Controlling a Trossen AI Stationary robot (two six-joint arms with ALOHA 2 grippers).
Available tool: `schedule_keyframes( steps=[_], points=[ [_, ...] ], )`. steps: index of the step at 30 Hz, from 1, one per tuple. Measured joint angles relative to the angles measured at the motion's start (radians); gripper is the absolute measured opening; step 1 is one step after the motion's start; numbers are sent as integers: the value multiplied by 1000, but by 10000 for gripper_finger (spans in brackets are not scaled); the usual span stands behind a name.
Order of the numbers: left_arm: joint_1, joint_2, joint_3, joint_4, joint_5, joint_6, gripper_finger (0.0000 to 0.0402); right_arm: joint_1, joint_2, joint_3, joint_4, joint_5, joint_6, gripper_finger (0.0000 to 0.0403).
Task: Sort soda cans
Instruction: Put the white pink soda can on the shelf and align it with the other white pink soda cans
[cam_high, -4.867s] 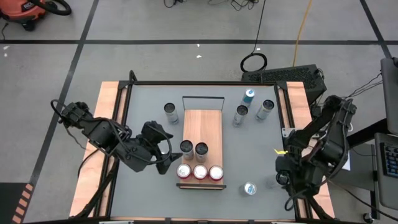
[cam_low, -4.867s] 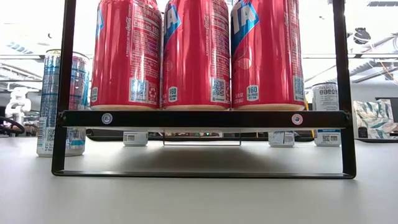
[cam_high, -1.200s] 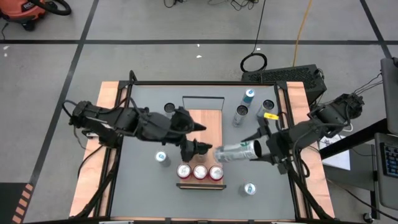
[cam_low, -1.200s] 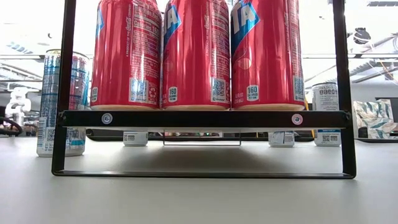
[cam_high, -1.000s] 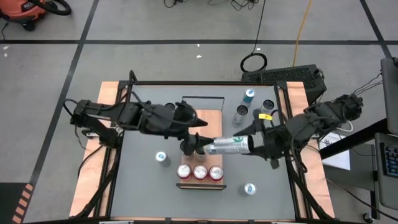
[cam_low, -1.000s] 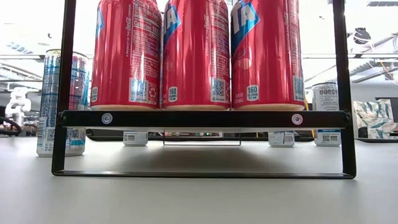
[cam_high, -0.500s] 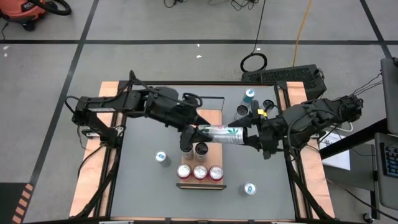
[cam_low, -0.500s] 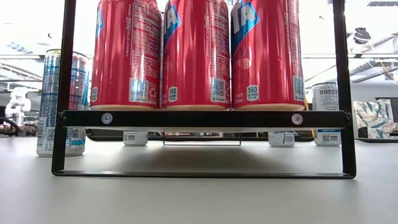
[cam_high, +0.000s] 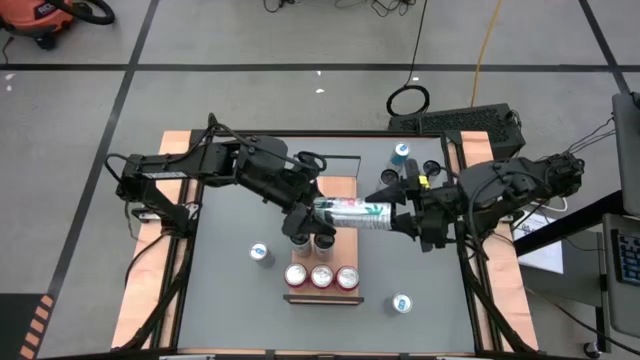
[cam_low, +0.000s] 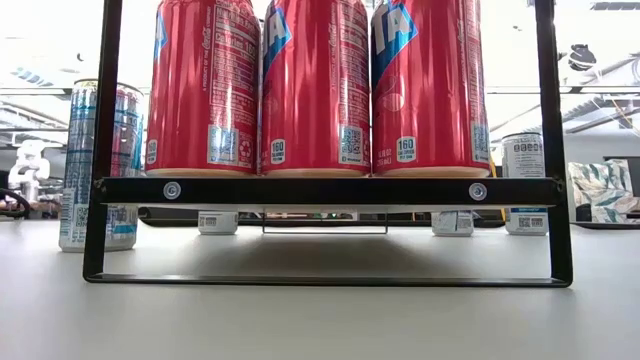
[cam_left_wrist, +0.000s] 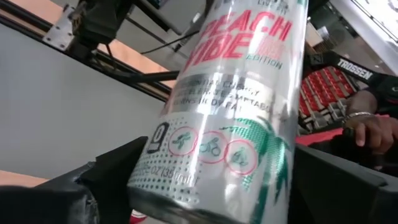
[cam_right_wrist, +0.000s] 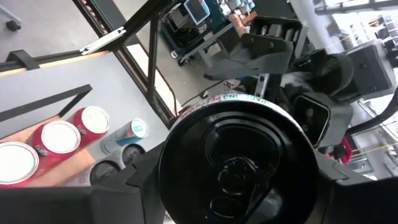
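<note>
Right gripper (cam_high: 397, 216) is pinching one end of a silver-grey can (cam_high: 352, 212), holding it lying sideways in the air above the wooden tray (cam_high: 341, 190), just behind the two dark-topped cans (cam_high: 312, 238) and the row of red cans (cam_high: 321, 276). Left gripper (cam_high: 311, 212) is sitting at the can's free end with fingers spread to either side, not clamped. Judging this a handover: left should be closing squarely on the body before right lets go, keeping the can clear of the standing ones.

Glossy metal cans (cam_low: 316, 85) (wood tray (cam_high: 345, 190))
</note>
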Motion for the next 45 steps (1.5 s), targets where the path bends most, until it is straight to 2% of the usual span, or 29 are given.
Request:
schedule_keyframes(
  steps=[13, 18, 23, 35, 41, 45],
  points=[
    [-1, 0, 0, -3, 39, 5, 275, -25, 3, 1, 6, -65, -42, 223],
    [-1, 1, 0, -5, 46, 3, 264, -25, 11, 2, 6, -79, -33, 228],
    [-1, 1, 0, 0, 50, -7, 262, -25, 11, 2, 8, -83, 56, 257],
    [-16, 2, 0, -2, 28, 47, 259, -25, 13, 2, 8, -86, 450, 339],
    [-34, 0, 0, 13, 20, 64, 259, -24, 13, 1, 44, -29, 813, 349],
    [-45, 0, 0, 61, -39, 112, 259, -24, 8, 1, 54, -9, 1090, 350]
  ],
)
